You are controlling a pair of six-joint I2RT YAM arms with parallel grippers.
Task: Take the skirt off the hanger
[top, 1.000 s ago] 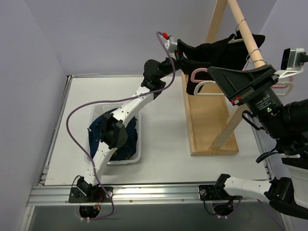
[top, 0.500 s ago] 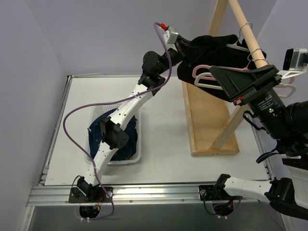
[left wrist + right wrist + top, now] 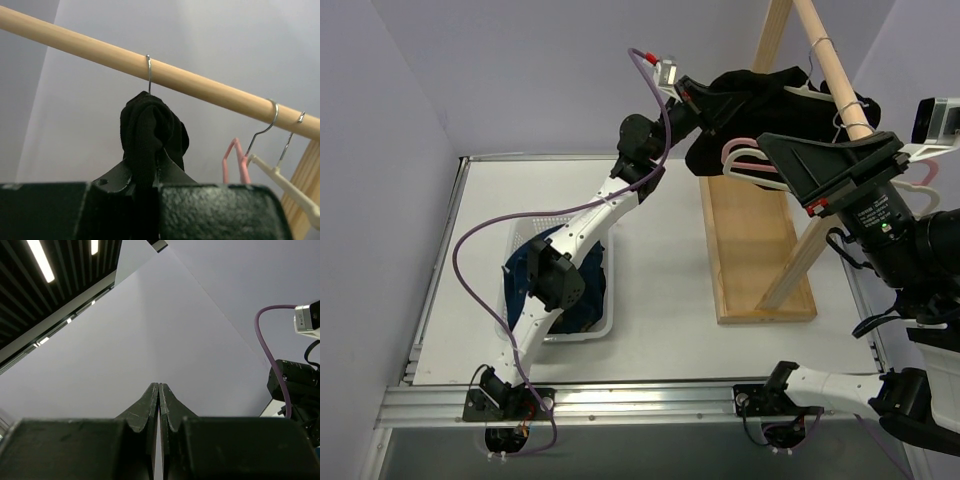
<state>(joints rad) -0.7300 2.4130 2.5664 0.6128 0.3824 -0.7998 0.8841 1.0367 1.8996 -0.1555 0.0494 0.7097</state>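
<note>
The black skirt (image 3: 752,98) hangs bunched from the wooden rod (image 3: 835,68) at the top right. In the left wrist view it is a dark wad (image 3: 152,130) under a wire hook (image 3: 149,74) on the rod. The hanger shows only that hook and a pale sliver (image 3: 804,90); fabric covers the rest. My left gripper (image 3: 705,100) reaches up from the left and is shut on a fold of the skirt (image 3: 150,165). My right gripper (image 3: 765,147) is raised near the camera, apart from the skirt, jaws shut on nothing (image 3: 159,385).
A pink hanger (image 3: 745,150) and another pale hanger (image 3: 280,180) hang on the same rod beside the skirt. The rack's wooden base (image 3: 755,250) stands on the table at right. A white basket (image 3: 525,235) holding blue denim sits at left, under the left arm.
My left gripper has closed on the skirt and risen toward the rod, bunching the fabric upward. The right arm has barely moved.
</note>
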